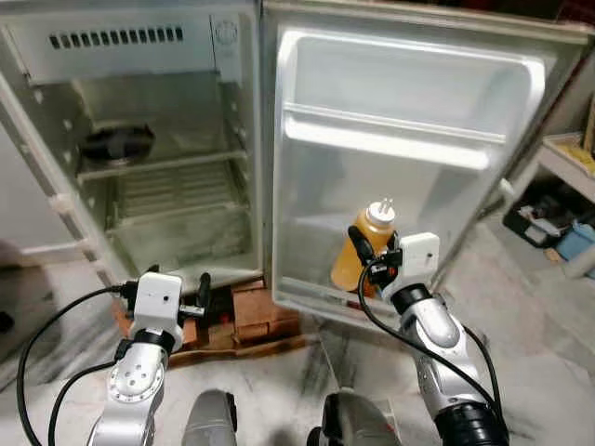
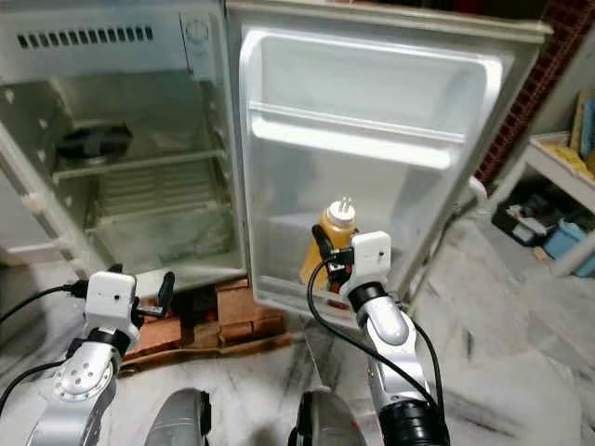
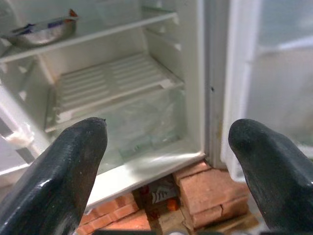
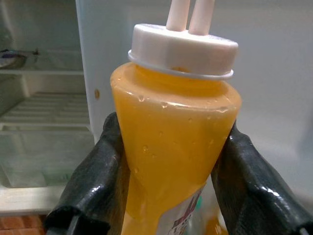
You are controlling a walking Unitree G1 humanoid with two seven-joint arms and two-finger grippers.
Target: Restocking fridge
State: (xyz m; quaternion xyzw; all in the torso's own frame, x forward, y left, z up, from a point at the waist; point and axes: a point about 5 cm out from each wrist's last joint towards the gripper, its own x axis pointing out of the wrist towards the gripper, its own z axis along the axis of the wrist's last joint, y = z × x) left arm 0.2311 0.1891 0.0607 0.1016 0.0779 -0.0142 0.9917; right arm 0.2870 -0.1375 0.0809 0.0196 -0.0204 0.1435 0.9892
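Observation:
A small fridge (image 1: 167,139) stands open, its door (image 1: 400,149) swung to the right. An orange squeeze bottle (image 1: 364,249) with a white twin-nozzle cap stands upright at the door's bottom shelf, and my right gripper (image 1: 374,258) is shut on its body. In the right wrist view the black fingers (image 4: 93,191) press both sides of the orange bottle (image 4: 171,147). My left gripper (image 1: 203,295) is open and empty, low in front of the fridge's bottom edge. A shiny metal bowl (image 1: 116,144) rests on the upper fridge shelf.
Red bricks (image 1: 251,311) prop the fridge up off the marble floor. A wire shelf and a clear drawer (image 3: 137,127) fill the lower fridge. At the far right stands a shelf with boxes (image 1: 567,167) and clutter on the floor.

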